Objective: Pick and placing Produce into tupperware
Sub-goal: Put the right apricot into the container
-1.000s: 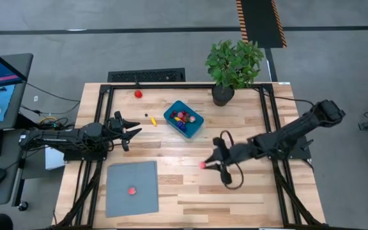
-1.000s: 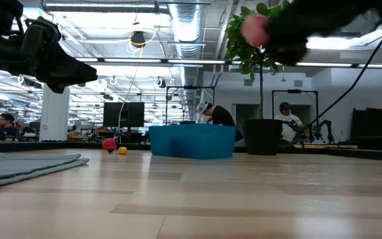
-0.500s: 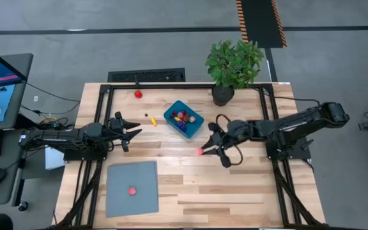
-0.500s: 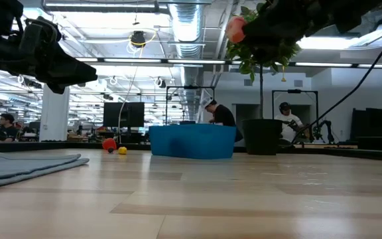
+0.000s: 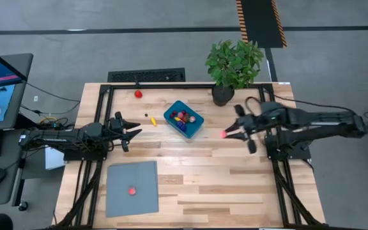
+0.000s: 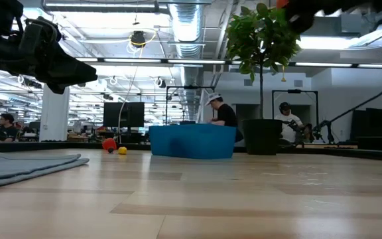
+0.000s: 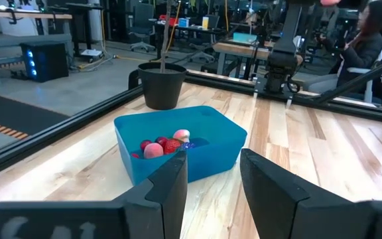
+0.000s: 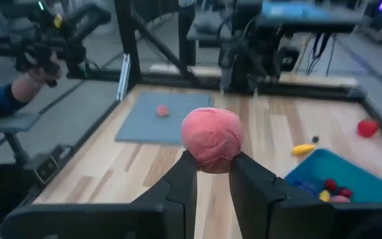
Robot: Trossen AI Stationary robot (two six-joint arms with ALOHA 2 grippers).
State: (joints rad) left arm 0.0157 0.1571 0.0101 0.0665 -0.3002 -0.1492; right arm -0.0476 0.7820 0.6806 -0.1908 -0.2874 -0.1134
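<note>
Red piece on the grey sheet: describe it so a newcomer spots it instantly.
Find the flat grey sheet at the table's near-left corner, below the left gripper. The red piece lies alone near its middle, the only produce on grey rather than on bare wood.

Worktop (image 5: 190, 185): pale wood planks with a black frame along its edges; both arms reach in over it from the left and right sides.
Tupperware (image 5: 184, 119): teal, far centre, turned at an angle; holds several small produce pieces.
Plant (image 5: 234, 64): green leaves in a dark pot, far right corner, right of the tupperware.
Sheet (image 5: 131, 188): flat grey square, near left.
Red piece (image 5: 131, 190): lies on the sheet, near its middle.
Red fruit (image 5: 138, 94): far edge, left of the tupperware, apart from it.
Yellow piece (image 5: 153, 121): just left of the tupperware, a tiny dark bit beside it.
</note>
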